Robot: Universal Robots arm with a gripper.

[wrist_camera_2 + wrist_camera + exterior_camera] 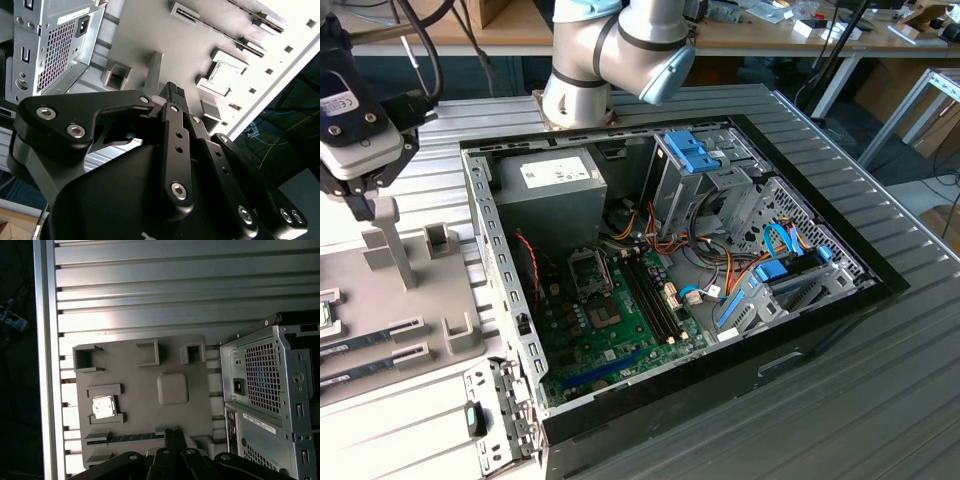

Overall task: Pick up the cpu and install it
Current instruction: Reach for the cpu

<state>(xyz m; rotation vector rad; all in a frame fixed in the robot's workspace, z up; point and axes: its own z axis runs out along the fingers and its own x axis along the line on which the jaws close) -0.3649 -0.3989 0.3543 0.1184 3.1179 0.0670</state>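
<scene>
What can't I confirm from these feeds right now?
- Socket on the motherboard, exterior view: too small to tell whether it is open or empty.
- cpu underside, first wrist view: it faces down into its holder.
- Fixture tray, exterior view: partly cut off by the exterior view's left edge.

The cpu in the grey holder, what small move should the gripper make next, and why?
Probably slide the gripper across above the cpu, opening it: the cpu lies untouched in the grey holder, with the shut gripper hanging off to one side.
</scene>
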